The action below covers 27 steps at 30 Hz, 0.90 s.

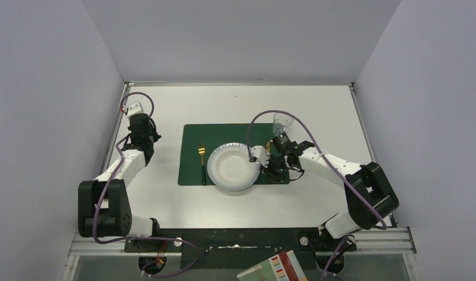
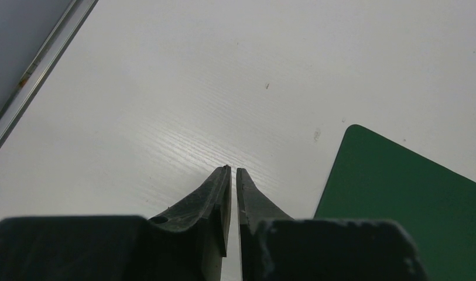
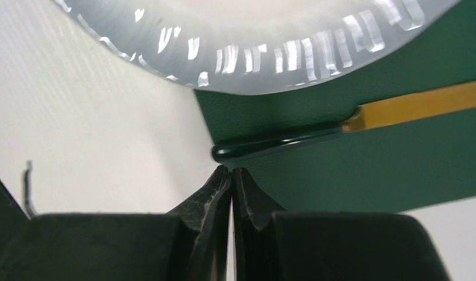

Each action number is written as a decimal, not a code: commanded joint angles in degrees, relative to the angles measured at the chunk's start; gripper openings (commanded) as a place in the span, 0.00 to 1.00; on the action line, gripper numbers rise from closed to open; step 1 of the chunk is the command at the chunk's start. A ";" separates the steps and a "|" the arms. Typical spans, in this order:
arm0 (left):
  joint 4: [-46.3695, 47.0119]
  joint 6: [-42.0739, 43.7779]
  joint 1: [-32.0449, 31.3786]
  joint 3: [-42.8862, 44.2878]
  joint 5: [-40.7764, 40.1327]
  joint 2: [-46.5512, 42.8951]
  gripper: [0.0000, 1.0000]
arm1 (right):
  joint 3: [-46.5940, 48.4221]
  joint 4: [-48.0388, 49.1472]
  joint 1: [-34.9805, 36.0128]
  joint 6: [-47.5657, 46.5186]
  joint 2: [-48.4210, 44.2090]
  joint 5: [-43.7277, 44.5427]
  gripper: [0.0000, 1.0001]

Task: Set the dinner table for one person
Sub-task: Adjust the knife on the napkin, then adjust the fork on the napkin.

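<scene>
We see the right gripper (image 3: 231, 171) low at the near right part of the placemat (image 1: 191, 137), fingers pressed together with nothing between them. Its tips sit just short of the dark handle end of a gold utensil (image 3: 282, 143) that lies right of the plate (image 1: 232, 168).

That is the danger, as we judge it. Any forward creep with the tips together would shove the handle, skewing the utensil or driving it against the plate's rim. The plate hangs slightly over the placemat's near edge, so a knock could slide it further off.

A lift carries its own risk, because the right arm's wrist stands close to the glass (image 1: 282, 123) at the placemat's far right corner. A careless swing there could topple it.

The left gripper (image 2: 233, 170) hangs over the bare dinner table (image 1: 317, 105), off the placemat's left edge. Its fingers are all but touching and grasp nothing, so no threat there.

As for containers, the plate is bare white with nothing on it. The glass looks clear and empty from above, though we can't be certain. The fork (image 1: 202, 153) lies along the plate's left side, on the mat.
</scene>
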 commanded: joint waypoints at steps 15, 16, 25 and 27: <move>2.06 -0.24 0.81 1.58 1.50 0.17 0.00 | 30.86 -6.03 20.10 -1.80 10.58 3.05 0.00; 2.53 -0.27 0.81 1.27 1.60 -0.11 0.00 | 30.56 -5.43 21.58 -2.41 12.31 3.70 0.00; 2.79 0.68 0.81 0.97 0.65 -0.08 0.00 | 38.81 -4.10 27.75 -3.77 24.26 3.09 0.00; 2.74 0.80 0.88 0.82 0.54 -0.24 0.00 | 41.07 -4.51 28.66 -3.70 25.91 2.73 0.00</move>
